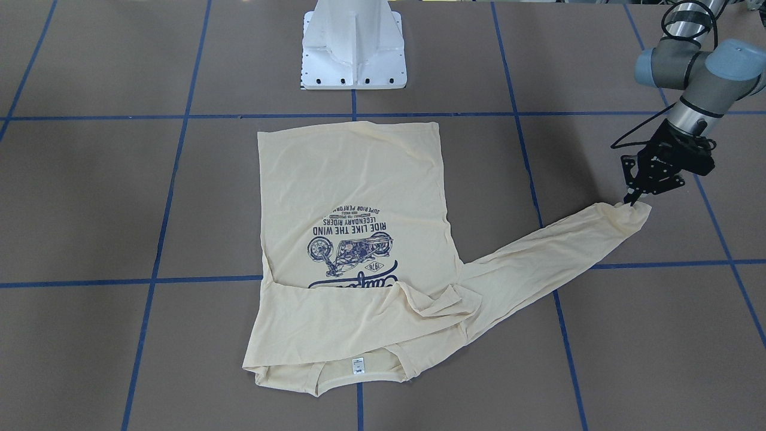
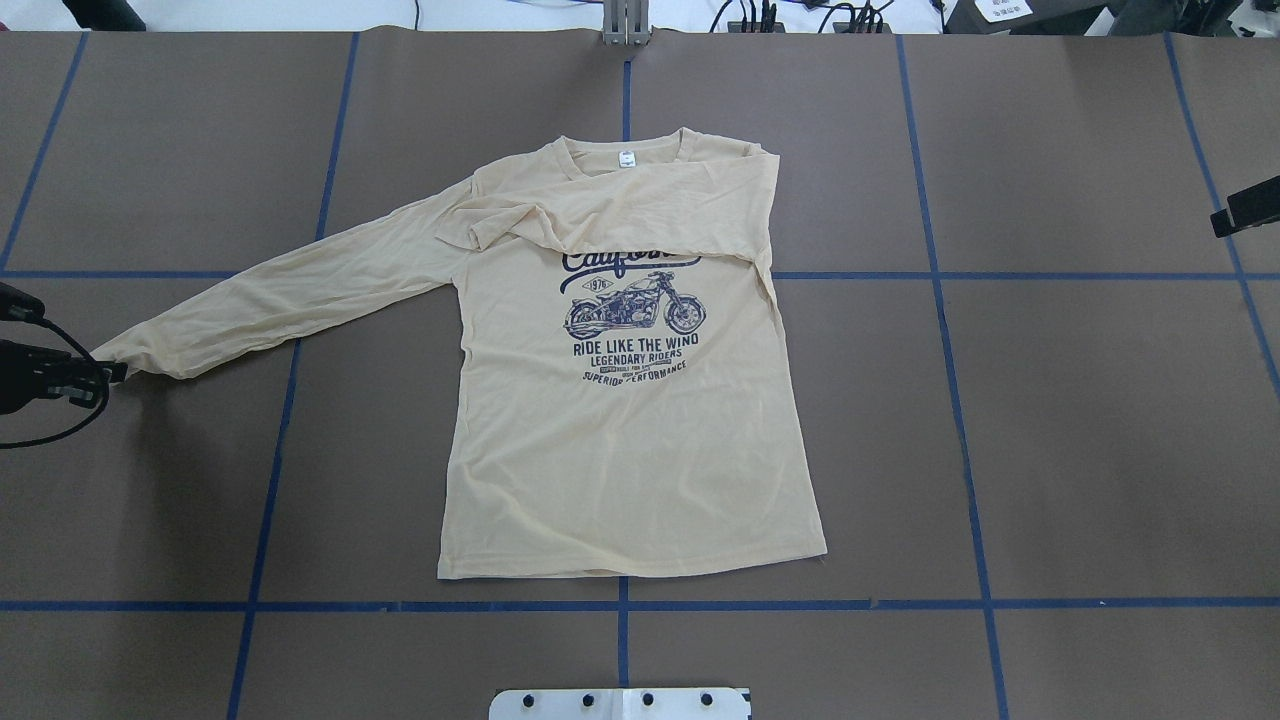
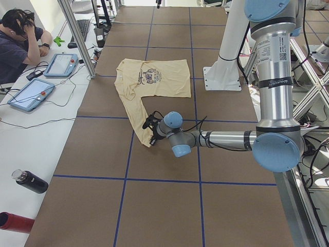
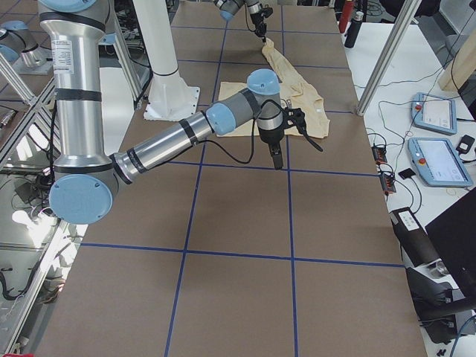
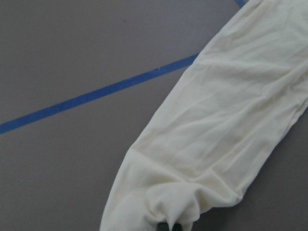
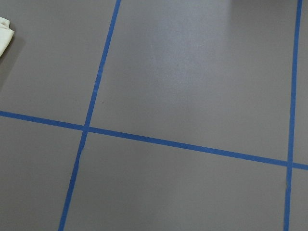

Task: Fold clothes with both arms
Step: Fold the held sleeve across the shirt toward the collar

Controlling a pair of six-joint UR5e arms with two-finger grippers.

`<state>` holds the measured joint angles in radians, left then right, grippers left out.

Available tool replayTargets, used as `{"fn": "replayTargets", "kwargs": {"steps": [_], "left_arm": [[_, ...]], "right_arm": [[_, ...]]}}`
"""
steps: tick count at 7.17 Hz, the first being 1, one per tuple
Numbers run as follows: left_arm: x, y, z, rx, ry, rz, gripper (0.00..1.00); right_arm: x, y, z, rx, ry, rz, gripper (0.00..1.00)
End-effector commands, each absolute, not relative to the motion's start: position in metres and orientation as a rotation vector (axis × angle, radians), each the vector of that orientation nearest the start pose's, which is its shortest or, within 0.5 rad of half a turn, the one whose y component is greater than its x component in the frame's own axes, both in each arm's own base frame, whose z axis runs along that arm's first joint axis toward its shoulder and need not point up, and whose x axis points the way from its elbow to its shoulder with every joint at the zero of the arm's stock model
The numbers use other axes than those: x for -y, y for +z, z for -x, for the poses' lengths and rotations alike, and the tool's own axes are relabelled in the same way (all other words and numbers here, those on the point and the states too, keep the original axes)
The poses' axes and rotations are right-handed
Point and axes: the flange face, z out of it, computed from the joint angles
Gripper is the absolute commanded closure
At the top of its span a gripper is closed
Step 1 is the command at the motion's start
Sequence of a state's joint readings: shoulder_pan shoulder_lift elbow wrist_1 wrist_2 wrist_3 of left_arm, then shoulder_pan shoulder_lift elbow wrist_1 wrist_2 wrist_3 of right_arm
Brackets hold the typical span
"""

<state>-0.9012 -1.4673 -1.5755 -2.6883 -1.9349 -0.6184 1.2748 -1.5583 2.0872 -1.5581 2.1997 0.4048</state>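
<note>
The cream-yellow long-sleeved T-shirt (image 2: 620, 440) lies flat, print side up, its neck label (image 2: 626, 158) at the far end. One sleeve (image 2: 620, 215) is folded across the chest. The other sleeve (image 2: 290, 290) stretches out to my left. My left gripper (image 1: 633, 202) is shut on that sleeve's cuff (image 5: 163, 202) just above the table, and it also shows in the overhead view (image 2: 112, 372). My right gripper (image 4: 279, 156) hangs over bare table to the right of the shirt. Only a black edge of it (image 2: 1245, 207) shows overhead, so I cannot tell whether it is open or shut.
The white pedestal base (image 1: 353, 54) stands at the robot's side of the brown table (image 2: 1050, 440), which has blue tape lines. An operator (image 3: 18, 43) sits by two tablets (image 3: 33, 92) on a side bench. Bottles (image 3: 31, 181) lie there.
</note>
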Motion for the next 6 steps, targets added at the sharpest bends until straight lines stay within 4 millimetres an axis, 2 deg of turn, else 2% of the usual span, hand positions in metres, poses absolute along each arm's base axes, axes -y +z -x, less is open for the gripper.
{"fn": "replayTargets", "kwargs": {"steps": [1, 2, 3, 4, 5, 6], "left_arm": [[0.519, 0.476, -0.253, -0.838, 0.245, -0.611, 1.0], [0.56, 0.401, -0.282, -0.827, 0.242, -0.589, 1.0], [0.589, 0.326, -0.305, -0.816, 0.24, -0.568, 1.0], [0.604, 0.26, -0.323, -0.809, 0.238, -0.54, 1.0], [0.602, 0.213, -0.348, -0.815, 0.256, -0.517, 1.0], [0.604, 0.172, -0.364, -0.821, 0.252, -0.498, 1.0]], "right_arm": [[0.473, 0.409, 0.066, 0.755, -0.069, -0.277, 0.0], [0.471, 0.412, 0.065, 0.755, -0.074, -0.272, 0.0], [0.469, 0.418, 0.063, 0.752, -0.07, -0.263, 0.0], [0.467, 0.43, 0.055, 0.739, -0.088, -0.259, 0.0], [0.465, 0.449, 0.039, 0.742, -0.111, -0.248, 0.0], [0.47, 0.474, 0.008, 0.795, -0.101, -0.224, 0.0]]}}
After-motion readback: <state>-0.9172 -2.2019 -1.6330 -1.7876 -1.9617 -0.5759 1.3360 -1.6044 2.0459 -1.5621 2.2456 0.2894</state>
